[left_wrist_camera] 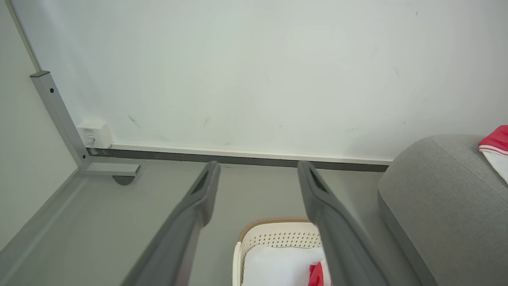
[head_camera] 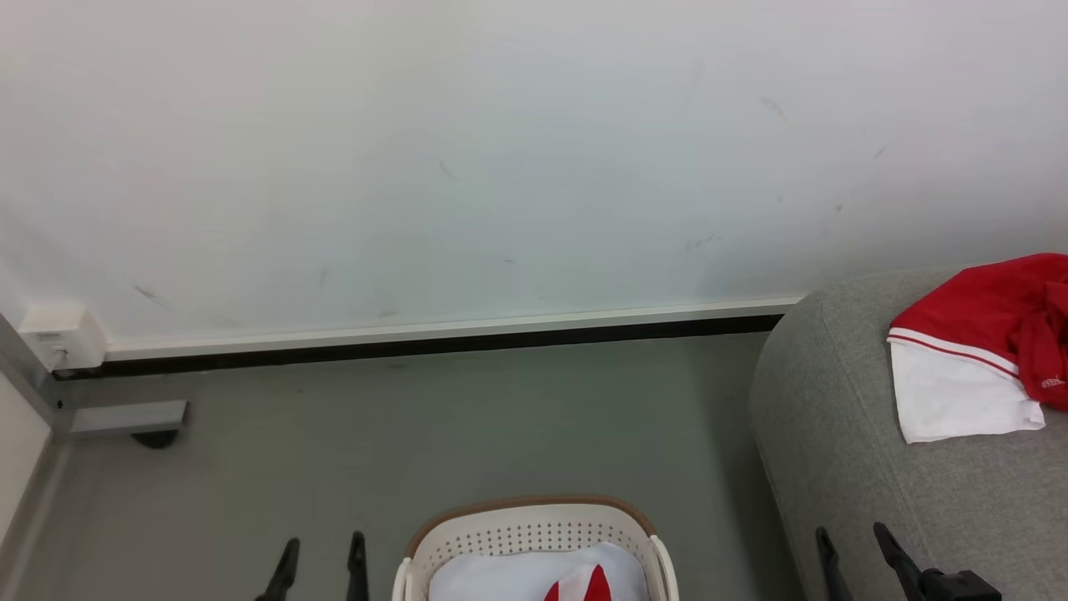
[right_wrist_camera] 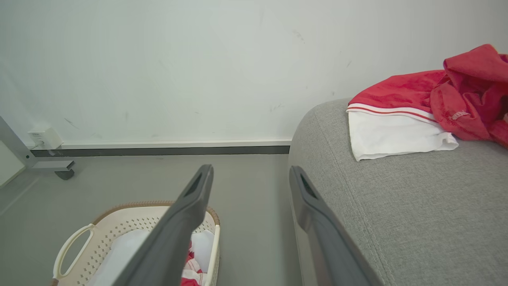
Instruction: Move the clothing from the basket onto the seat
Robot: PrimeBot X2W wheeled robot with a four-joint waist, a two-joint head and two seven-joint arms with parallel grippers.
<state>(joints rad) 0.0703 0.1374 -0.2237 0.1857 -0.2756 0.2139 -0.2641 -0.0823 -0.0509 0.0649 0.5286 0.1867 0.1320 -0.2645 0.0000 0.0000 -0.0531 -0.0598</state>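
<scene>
Head view: open floor (head_camera: 501,417) lies between basket (head_camera: 534,504) and seat (head_camera: 826,434) edge; left gripper (head_camera: 321,542) and right gripper (head_camera: 849,530) spread, empty; clothing (head_camera: 976,334) label (right_wrist_camera: 456,115) unreadable.

Oval plastic laundry basket (head_camera: 534,527): white walls patterned with small holes, brown rim band. Plain flat sheet (head_camera: 501,576) inside it: pale bluish-white, no pattern. Soft fabric basket garment (head_camera: 584,584): red, with red-and-white stripes in the right wrist view. Big rounded woven-fabric sofa (head_camera: 834,434): even mid grey, fine weave texture. Soft fabric sofa garment (head_camera: 980,317): red upper part, white lower part, thin red-and-white stripe trim between them, small pale label (right_wrist_camera: 456,115) on the red. Floor (head_camera: 417,434) flat grey. Wall (head_camera: 501,167) white with faint dark scuffs. Baseboard (head_camera: 450,338): white strip over black band. Small wall box (head_camera: 62,334) white. Metal post (head_camera: 125,417) grey. Left claw (head_camera: 323,542) and right claw (head_camera: 851,531): fingers dark grey to black.
</scene>
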